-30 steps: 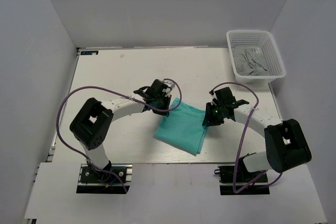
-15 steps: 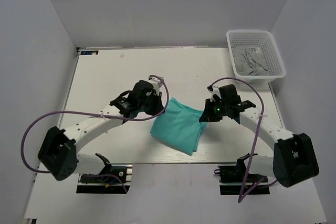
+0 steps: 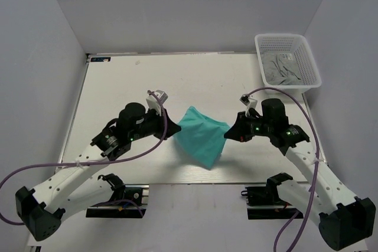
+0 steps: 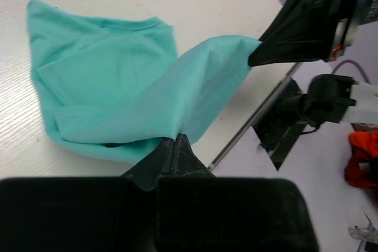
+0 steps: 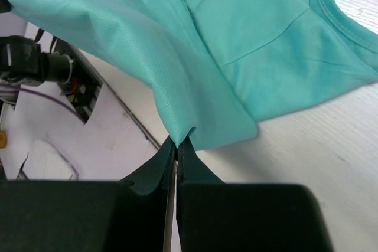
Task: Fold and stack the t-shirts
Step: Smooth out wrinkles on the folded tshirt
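**A:** You're standing right by the rig. What's there, from the near edge out?

**B:** Closest to me, the two arm bases are bolted on at 6 o'clock of the table (image 3: 130, 81). Both arms are raised and reach inward toward the middle. The left gripper (image 3: 173, 129) has its jaws clenched on a pinch of the t-shirt (image 3: 202, 137), at the shirt's 9 o'clock corner. The right gripper (image 3: 227, 135) is doing the same at the 3 o'clock corner, with its jaws squeezed tight on a little bunch of teal cloth.

**A:** So is the shirt up in the air or lying down?

**B:** Bit of both, tbh. It's pretty much dead centre of the table, right between the two grippers. The stretch between the two pinched corners is pulled up off the surface. The rest drapes down, and in the wrist views the collar end lies flat on the white table. From above it reads as a diamond with its low point at 6 o'clock.

**A:** Anything further back?

**B:** Yeah, a white mesh basket (image 3: 292, 85) sits out at about 1 o'clock, by the far right corner and well apart from the shirt. There's some grey cloth (image 3: 282, 70) crumpled inside it.
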